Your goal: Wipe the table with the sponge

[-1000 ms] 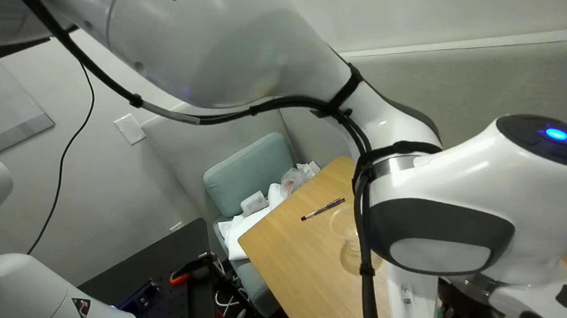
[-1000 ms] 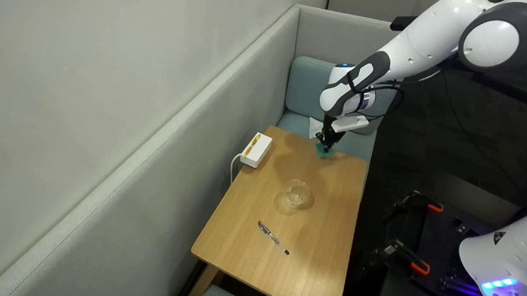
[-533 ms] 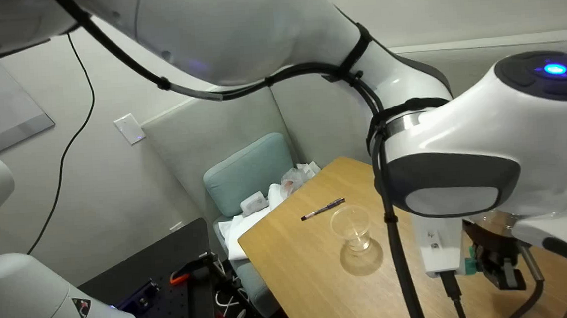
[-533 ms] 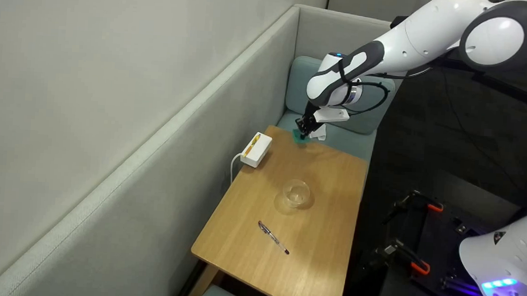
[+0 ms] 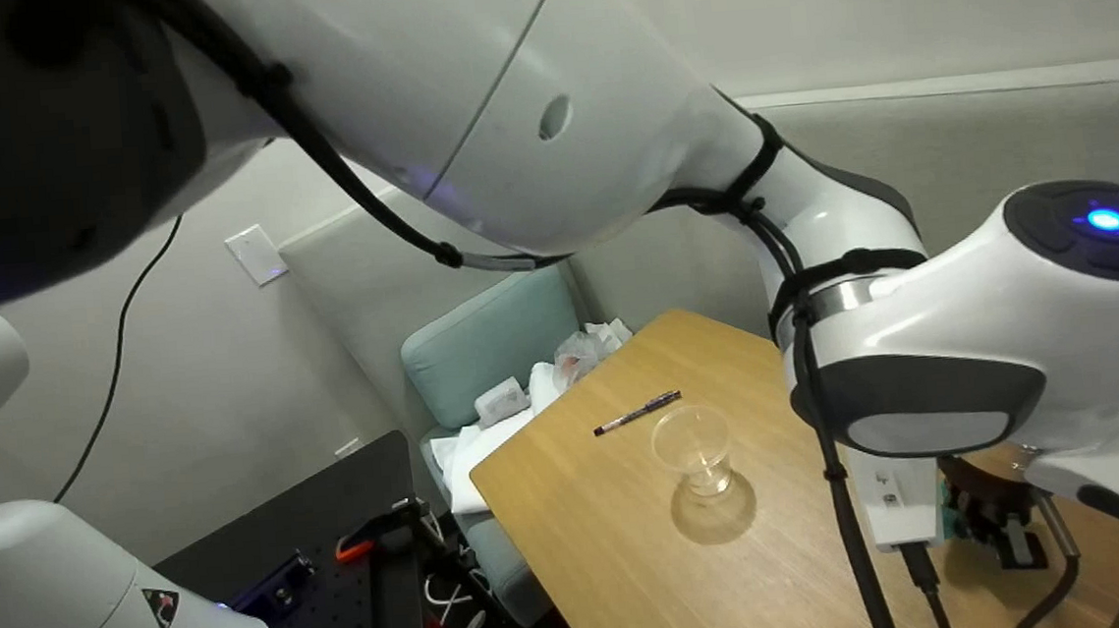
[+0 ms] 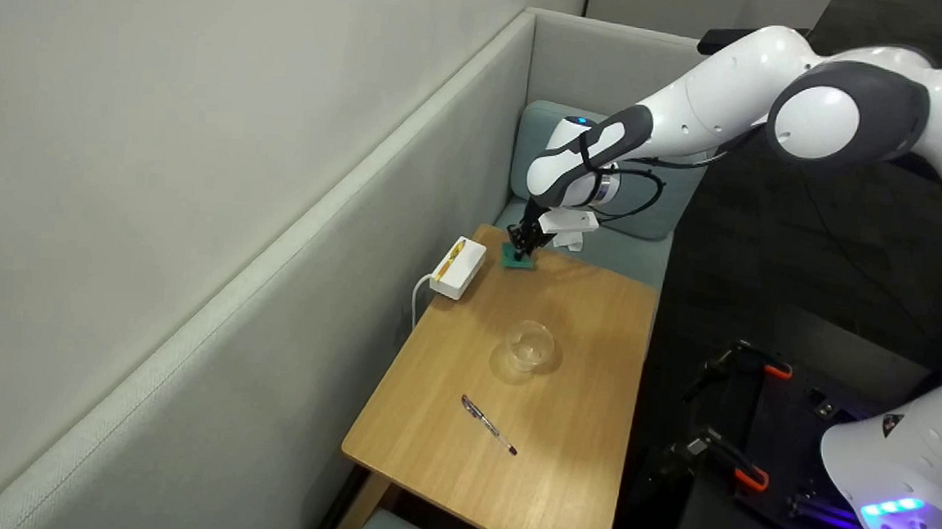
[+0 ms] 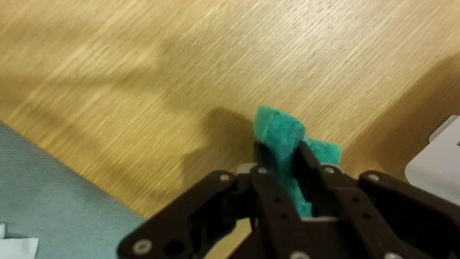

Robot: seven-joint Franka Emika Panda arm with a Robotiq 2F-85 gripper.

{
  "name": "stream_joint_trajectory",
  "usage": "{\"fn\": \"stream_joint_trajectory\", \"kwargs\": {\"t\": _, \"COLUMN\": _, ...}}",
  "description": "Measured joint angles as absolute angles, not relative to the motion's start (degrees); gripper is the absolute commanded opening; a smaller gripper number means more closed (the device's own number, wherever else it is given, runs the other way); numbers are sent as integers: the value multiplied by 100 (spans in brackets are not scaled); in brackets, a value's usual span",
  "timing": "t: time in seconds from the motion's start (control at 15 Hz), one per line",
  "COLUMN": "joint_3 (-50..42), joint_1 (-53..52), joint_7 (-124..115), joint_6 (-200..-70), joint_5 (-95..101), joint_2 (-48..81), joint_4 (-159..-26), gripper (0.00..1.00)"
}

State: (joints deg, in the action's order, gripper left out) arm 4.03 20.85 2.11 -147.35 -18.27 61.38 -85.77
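The teal-green sponge point(image 7: 282, 131) is pinched and folded between the fingers of my gripper point(image 7: 281, 146), with one corner sticking out to the right. In an exterior view, the sponge point(image 6: 512, 260) and gripper point(image 6: 524, 243) are at the far end of the light tan table point(image 6: 558, 450), near the white box. The sponge is at or just above the tabletop; I cannot tell whether it touches. In an exterior view, the gripper point(image 5: 1003, 524) is low over the table point(image 5: 594, 528), and only a sliver of sponge point(image 5: 949, 511) shows beside the white camera housing.
A white box with a yellow top point(image 6: 461, 270) stands close by at the table's wall edge; it also shows in the wrist view point(image 7: 438, 169). A clear cup point(image 6: 529, 346) stands mid-table, with a pen point(image 6: 489, 425) beyond it. A grey padded partition point(image 6: 314, 288) runs along one side.
My gripper has carried the sponge along the table's far end toward the white box. It rose about half a second ago and is now lower again. The cup, pen and box have not moved.
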Motion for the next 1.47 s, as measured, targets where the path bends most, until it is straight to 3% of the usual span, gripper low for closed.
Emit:
{"fn": "stream_joint_trajectory", "kwargs": {"t": 0.4, "joint_3": 427, "joint_1": 2014, "joint_7": 216, "joint_6": -14907, "joint_5": -1826, "joint_2": 6163, "joint_4": -8513, "gripper": 99}}
{"fn": "stream_joint_trajectory", "kwargs": {"t": 0.8, "joint_3": 402, "joint_1": 1996, "joint_7": 219, "joint_6": -14862, "joint_5": -1757, "joint_2": 5713, "joint_4": -8940, "gripper": 100}}
{"fn": "stream_joint_trajectory", "kwargs": {"t": 1.47, "joint_3": -597, "joint_1": 1044, "joint_7": 44, "joint_6": -15116, "joint_5": -787, "joint_2": 3421, "joint_4": -11551, "gripper": 100}}
